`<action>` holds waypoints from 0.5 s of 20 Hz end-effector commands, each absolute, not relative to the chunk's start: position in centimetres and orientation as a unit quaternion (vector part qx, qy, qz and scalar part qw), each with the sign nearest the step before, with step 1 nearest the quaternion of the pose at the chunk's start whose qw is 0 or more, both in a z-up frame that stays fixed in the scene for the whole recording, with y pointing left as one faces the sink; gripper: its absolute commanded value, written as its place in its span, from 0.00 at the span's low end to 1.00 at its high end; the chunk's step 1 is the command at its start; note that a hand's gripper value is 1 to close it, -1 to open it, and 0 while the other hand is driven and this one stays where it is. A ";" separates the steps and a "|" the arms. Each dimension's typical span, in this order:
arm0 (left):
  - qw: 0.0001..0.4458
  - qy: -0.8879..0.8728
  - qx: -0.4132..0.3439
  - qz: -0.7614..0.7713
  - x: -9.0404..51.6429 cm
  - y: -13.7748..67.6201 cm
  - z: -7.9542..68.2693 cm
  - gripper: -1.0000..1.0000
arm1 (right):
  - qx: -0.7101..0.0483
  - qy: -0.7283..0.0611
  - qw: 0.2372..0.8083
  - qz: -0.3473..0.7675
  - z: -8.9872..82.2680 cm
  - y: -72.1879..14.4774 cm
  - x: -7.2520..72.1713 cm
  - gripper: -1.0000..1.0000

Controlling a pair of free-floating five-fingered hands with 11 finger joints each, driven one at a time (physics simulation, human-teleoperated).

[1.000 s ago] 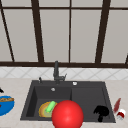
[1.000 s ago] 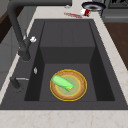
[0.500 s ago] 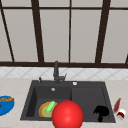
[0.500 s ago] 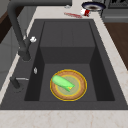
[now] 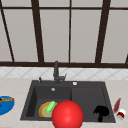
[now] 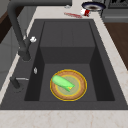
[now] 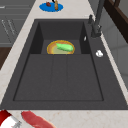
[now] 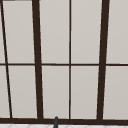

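A black hand (image 5: 101, 111), the right one, hangs in front of the sink's front right corner, nearest the shallow right half of the dark sink (image 5: 87, 93). It holds nothing that I can see. A large red ball (image 5: 67, 115) sits low in the front view, before the sink's front rim and left of the hand. In the deep left basin lies a yellow-rimmed brown plate (image 5: 43, 110) (image 6: 78, 90) (image 7: 51, 49) with a green oblong vegetable (image 5: 50, 106) (image 6: 61, 82) (image 7: 64, 47) on it.
A dark faucet (image 5: 56, 71) (image 6: 17, 30) (image 7: 97, 17) stands behind the basin. A blue plate (image 5: 5, 107) (image 7: 47, 8) with food sits on the left counter. On the right counter lie a red strip (image 5: 117, 105) (image 7: 35, 119) and a red-and-white can (image 5: 121, 114) (image 7: 6, 120).
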State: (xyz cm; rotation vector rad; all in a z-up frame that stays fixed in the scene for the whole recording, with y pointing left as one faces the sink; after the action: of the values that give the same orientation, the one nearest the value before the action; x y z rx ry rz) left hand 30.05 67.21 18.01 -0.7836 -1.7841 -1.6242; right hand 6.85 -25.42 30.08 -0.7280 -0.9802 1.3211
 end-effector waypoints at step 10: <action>0.241 -0.696 -0.250 -0.628 27.3 66.6 16.8 0.00 | -0.317 -0.427 0.622 0.575 30.1 -25.4 6.9 0.50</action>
State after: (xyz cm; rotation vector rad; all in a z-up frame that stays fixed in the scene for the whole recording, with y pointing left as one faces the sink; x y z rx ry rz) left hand 28.89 67.34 16.94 -0.6968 -1.8765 -1.6865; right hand 6.85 -25.42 30.08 -0.7280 -0.9802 1.3211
